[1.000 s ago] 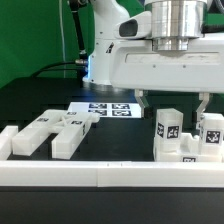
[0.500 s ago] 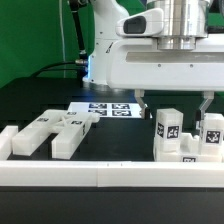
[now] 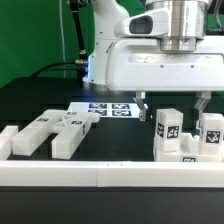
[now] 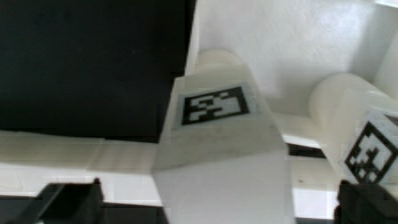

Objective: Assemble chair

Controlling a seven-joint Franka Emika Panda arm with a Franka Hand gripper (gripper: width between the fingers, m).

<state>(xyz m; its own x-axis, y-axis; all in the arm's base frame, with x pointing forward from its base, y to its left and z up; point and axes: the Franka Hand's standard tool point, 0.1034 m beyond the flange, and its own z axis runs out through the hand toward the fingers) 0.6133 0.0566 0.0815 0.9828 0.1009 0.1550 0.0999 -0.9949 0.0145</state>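
The chair is in loose white tagged pieces. Two upright pieces (image 3: 168, 133) (image 3: 211, 135) stand at the exterior view's right, with a low piece (image 3: 190, 157) under them. A flat pronged piece (image 3: 50, 132) lies at the left. My gripper (image 3: 172, 108) is open wide and empty, just above the upright pieces, with one finger on each side of the left one. In the wrist view that piece (image 4: 217, 130) sits between my fingertips (image 4: 71, 200) and the second upright piece (image 4: 365, 135) is beside it.
The marker board (image 3: 108, 109) lies flat on the black table behind the parts. A white rail (image 3: 100, 175) runs along the table's front edge. The robot's white base (image 3: 105, 50) stands behind the marker board.
My wrist has turned and the fingers sit at the same height. The chair pieces have not moved.
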